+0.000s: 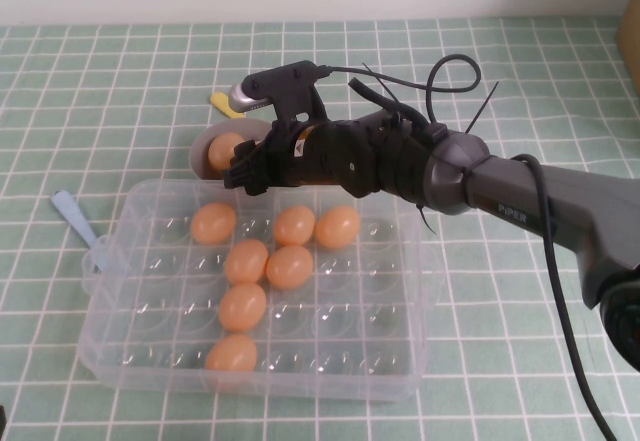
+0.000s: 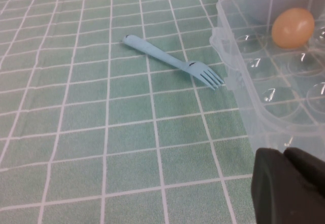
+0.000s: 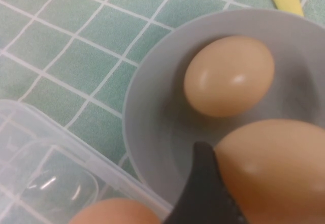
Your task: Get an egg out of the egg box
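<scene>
The clear egg box [image 1: 128, 359] lies at the table's middle with several orange-tan eggs in its dimples, such as one egg [image 1: 290, 267] near the centre. My right gripper [image 1: 243, 169] reaches past the box's far edge and hovers over a small grey bowl [image 1: 202, 153]. It is shut on an egg [image 3: 277, 163], with one black finger [image 3: 200, 188] pressed against the shell. Another egg [image 3: 228, 76] lies in the bowl [image 3: 152, 82] just beyond. My left gripper [image 2: 287, 183] is shut and holds nothing, raised by the box's near left corner [image 2: 244, 87].
A light blue plastic fork [image 1: 75, 216] lies on the green checked cloth left of the box, its tines towards the box wall [image 2: 172, 61]. A yellow utensil [image 1: 225, 104] lies behind the bowl. The right arm spans the table's right side.
</scene>
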Action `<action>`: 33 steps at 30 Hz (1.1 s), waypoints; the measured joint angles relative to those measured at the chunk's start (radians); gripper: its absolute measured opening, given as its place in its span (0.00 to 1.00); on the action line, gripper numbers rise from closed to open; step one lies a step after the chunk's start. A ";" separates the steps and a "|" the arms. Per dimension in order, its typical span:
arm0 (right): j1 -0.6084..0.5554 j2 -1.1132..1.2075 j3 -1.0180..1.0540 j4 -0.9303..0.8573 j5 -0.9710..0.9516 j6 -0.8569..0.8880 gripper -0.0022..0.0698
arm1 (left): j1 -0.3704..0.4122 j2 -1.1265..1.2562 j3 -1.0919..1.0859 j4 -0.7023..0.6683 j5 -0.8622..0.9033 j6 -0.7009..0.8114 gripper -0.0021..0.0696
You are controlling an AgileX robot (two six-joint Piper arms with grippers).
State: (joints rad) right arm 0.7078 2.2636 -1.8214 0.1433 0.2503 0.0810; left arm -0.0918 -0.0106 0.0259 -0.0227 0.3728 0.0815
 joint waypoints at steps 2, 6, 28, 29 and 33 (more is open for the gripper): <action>-0.002 0.000 -0.004 0.000 0.002 0.000 0.63 | 0.000 0.000 0.000 0.000 0.000 0.000 0.02; -0.002 0.002 -0.027 0.003 0.019 0.000 0.69 | 0.000 0.000 0.000 0.000 0.000 0.000 0.02; -0.002 -0.170 0.091 0.006 0.094 0.000 0.45 | 0.000 0.000 0.000 0.000 0.000 0.000 0.02; 0.002 -0.203 0.131 0.006 0.090 0.000 0.40 | 0.000 0.000 0.000 0.000 0.000 0.000 0.02; 0.014 -0.373 0.297 0.006 0.083 0.000 0.17 | 0.000 0.000 0.000 0.000 0.000 0.000 0.02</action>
State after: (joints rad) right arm 0.7216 1.8908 -1.5243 0.1490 0.3333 0.0810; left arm -0.0918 -0.0106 0.0259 -0.0227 0.3728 0.0815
